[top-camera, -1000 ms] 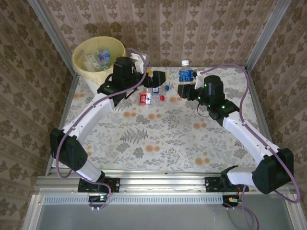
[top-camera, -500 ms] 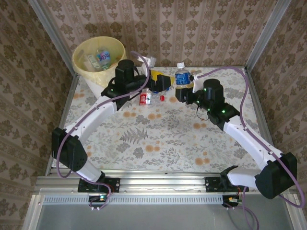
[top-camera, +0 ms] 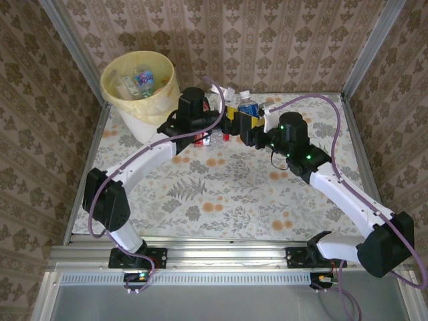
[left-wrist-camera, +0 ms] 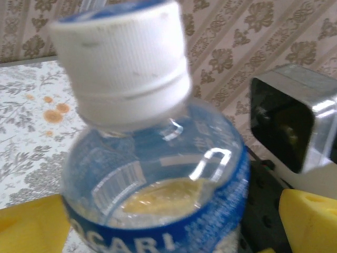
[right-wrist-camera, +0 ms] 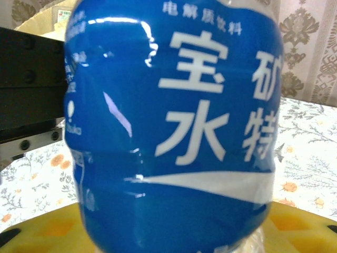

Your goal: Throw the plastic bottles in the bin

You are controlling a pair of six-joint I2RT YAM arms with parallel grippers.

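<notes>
A clear plastic bottle (top-camera: 248, 107) with a blue label and white cap (left-wrist-camera: 124, 58) stands upright, held off the table at the back middle. My right gripper (top-camera: 251, 122) is shut on its lower body, and the yellow pads (right-wrist-camera: 45, 227) show under the blue label (right-wrist-camera: 174, 132). My left gripper (top-camera: 232, 112) is open, with its yellow fingers (left-wrist-camera: 308, 216) on either side of the same bottle's shoulder (left-wrist-camera: 158, 179). The bin (top-camera: 112, 90), a round bucket with a pale yellow liner, stands at the back left with bottles (top-camera: 144, 79) inside.
A red-labelled bottle (top-camera: 202, 138) and a small red piece (top-camera: 226, 136) lie on the flowered table (top-camera: 221, 187) just under the left arm. The right arm's wrist camera housing (left-wrist-camera: 292, 124) is close beside the left fingers. Patterned walls close in the back and sides.
The left gripper has swung right from beside the bin to the bottle. The right gripper has carried the blue-labelled bottle left to meet it.
</notes>
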